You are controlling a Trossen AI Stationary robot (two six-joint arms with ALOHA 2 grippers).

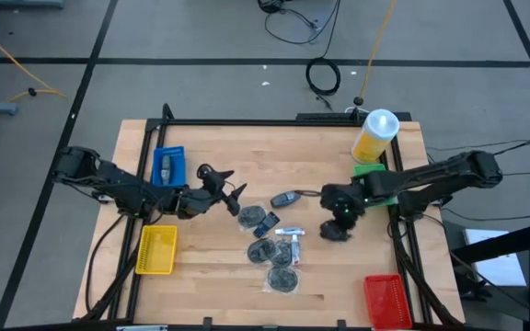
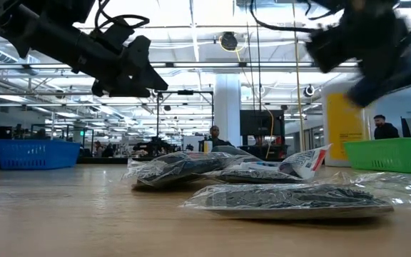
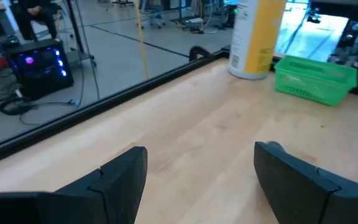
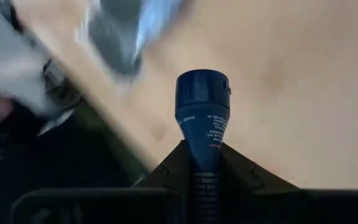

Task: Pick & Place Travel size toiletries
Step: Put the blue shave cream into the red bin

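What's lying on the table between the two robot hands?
Seen from above, between the left hand and the right hand: a black gadget, bagged dark bundles and two small white tubes.

bagged bundles (image 1: 279,262) mid-table (clustered), edges free

blue tube (image 4: 202,118) white print | green basket (image 3: 314,78) | yellow bin (image 1: 156,250) | red bin (image 1: 384,299)
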